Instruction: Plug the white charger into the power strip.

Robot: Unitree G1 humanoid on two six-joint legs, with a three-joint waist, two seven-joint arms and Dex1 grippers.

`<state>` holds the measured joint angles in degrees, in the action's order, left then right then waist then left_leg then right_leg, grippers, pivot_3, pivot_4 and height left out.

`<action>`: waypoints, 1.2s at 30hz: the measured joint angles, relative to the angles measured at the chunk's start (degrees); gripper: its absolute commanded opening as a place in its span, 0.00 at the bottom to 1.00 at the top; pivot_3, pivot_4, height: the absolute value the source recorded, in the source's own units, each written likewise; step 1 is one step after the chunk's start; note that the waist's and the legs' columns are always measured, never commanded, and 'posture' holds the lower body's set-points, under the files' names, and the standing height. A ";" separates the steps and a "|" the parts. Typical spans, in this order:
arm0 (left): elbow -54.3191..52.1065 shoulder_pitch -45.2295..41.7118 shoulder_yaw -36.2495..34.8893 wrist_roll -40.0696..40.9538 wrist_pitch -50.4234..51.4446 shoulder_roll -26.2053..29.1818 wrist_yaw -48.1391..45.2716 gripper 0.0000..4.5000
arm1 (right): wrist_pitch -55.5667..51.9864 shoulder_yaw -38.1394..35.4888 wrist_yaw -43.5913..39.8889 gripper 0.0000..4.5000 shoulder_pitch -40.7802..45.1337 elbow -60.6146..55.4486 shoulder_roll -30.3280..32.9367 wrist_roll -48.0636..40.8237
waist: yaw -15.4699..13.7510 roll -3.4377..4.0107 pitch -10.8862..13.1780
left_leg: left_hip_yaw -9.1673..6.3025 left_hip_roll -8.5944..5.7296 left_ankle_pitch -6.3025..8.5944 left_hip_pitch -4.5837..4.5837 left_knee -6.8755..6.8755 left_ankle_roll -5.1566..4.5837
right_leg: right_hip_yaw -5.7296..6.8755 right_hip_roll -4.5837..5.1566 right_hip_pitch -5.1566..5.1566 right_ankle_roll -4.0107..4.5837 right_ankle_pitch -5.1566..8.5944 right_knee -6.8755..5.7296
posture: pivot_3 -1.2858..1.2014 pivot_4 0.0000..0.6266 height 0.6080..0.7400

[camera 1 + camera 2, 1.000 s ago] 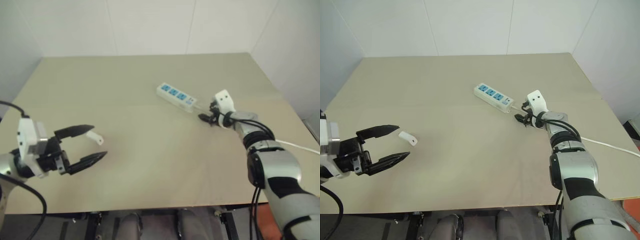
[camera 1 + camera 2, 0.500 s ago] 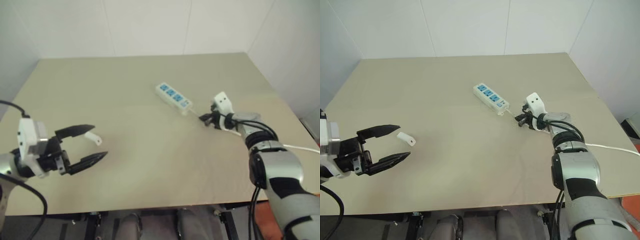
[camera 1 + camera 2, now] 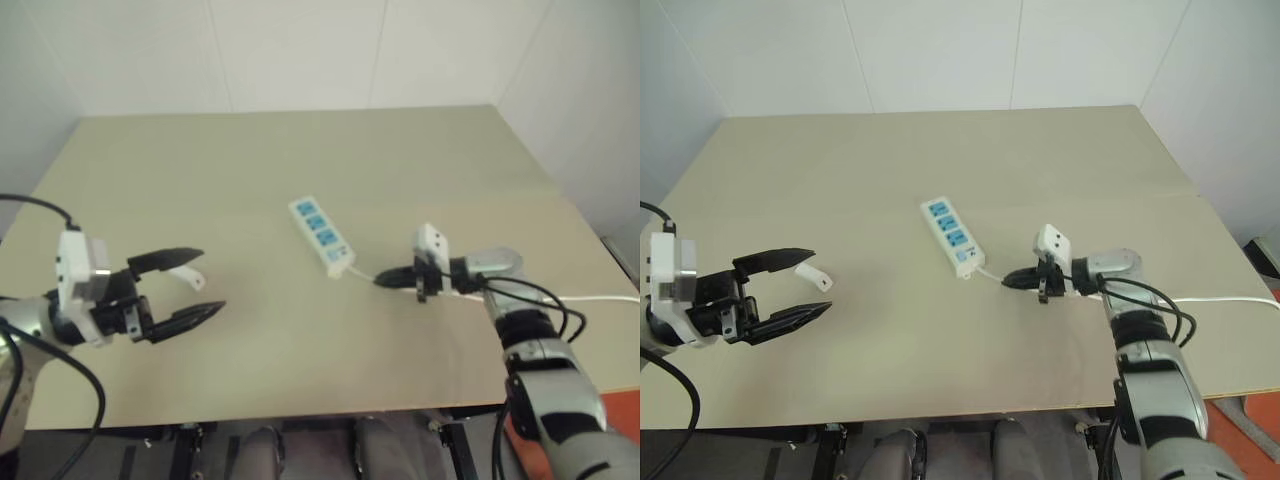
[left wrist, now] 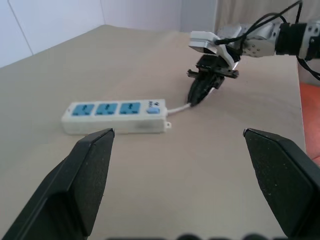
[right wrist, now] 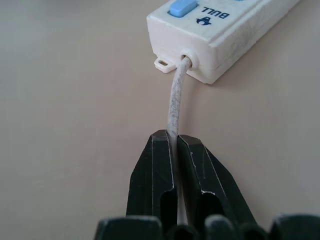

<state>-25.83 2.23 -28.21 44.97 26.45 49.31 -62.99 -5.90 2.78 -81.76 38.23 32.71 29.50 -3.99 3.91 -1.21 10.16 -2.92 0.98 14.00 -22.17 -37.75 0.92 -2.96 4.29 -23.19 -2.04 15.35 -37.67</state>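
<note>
The power strip [image 3: 952, 236], a white bar with three blue sockets, lies slanted at the table's middle. Its thin cord [image 5: 175, 100] leaves the switch end and runs into my right gripper [image 3: 1006, 280], which is shut on the cord a short way from the strip. The left wrist view shows the strip [image 4: 115, 116] too, with the right gripper [image 4: 196, 97] behind it. The white charger [image 3: 812, 274] lies on the table at the left, close beside the upper finger of my left gripper [image 3: 821, 281]. That gripper is wide open, holds nothing and points towards the strip.
The cord [image 3: 1230, 299] trails on past my right wrist and off the right edge of the beige table [image 3: 890, 170]. White walls stand close behind the table and to its right.
My right gripper has shut on the cord and drawn back towards the near side and the left. The strip has slid and swung with it towards the table's middle. The left gripper has stayed put.
</note>
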 measured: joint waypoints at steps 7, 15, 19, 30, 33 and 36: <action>1.30 -1.64 1.41 -0.08 0.00 0.39 -0.75 1.00 | -3.10 0.86 -0.91 0.00 -5.87 -8.69 5.58 -1.94 | -0.16 -0.01 0.00 | 0.00 -0.02 0.00 0.05 -0.05 0.00 | 0.00 -0.01 0.05 -0.01 0.00 -0.04 | 0.52 0.24 1.00; 1.98 -2.64 2.67 -0.13 0.00 0.67 -1.54 1.00 | -2.87 0.70 4.20 0.60 -6.81 -9.64 6.07 -2.25 | -0.32 -0.02 0.00 | -0.01 -0.02 0.00 0.04 -0.05 0.00 | 0.00 -0.02 0.05 -0.01 0.01 -0.04 | 0.52 0.24 1.00; 2.21 -3.37 3.44 -0.12 0.01 0.68 -1.91 1.00 | -5.09 -0.96 4.40 0.94 -10.38 -13.82 8.35 -6.32 | -1.05 -0.02 0.01 | -0.01 -0.03 0.00 0.01 -0.06 0.00 | 0.00 0.00 0.04 -0.01 0.01 -0.02 | 0.52 0.24 1.00; 4.42 -5.47 5.12 -0.17 0.01 0.70 -3.15 1.00 | -15.71 -12.60 21.10 0.99 -24.02 -37.75 3.54 -18.20 | -1.36 -0.03 0.00 | -0.04 0.02 0.00 0.05 -0.06 0.00 | 0.00 -0.09 0.06 -0.02 0.02 -0.08 | 0.52 0.24 1.00; 4.66 -6.83 5.88 -0.19 0.01 0.71 -3.65 1.00 | -15.73 -11.12 29.20 0.99 -25.84 -42.40 -4.07 -18.50 | -1.25 -0.03 0.00 | -0.02 -0.01 -0.01 0.08 -0.07 0.01 | -0.07 -0.07 0.04 -0.02 0.02 -0.18 | 0.52 0.24 1.00; 5.42 -7.32 6.55 -0.24 0.01 0.71 -4.10 1.00 | -15.27 -8.74 36.32 0.99 -25.88 -43.50 -9.75 -17.13 | -1.37 -0.03 0.00 | -0.02 -0.03 -0.02 0.09 -0.07 0.03 | -0.08 -0.07 0.04 -0.02 0.02 -0.19 | 0.52 0.24 1.00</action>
<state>-20.41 -5.08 -21.66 44.73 26.46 50.02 -67.09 -21.17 -5.96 -45.44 12.35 -10.79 19.75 -21.12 2.54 -1.24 10.15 -2.94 0.95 13.97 -22.08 -37.82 0.95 -3.04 4.23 -23.15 -2.06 15.37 -37.87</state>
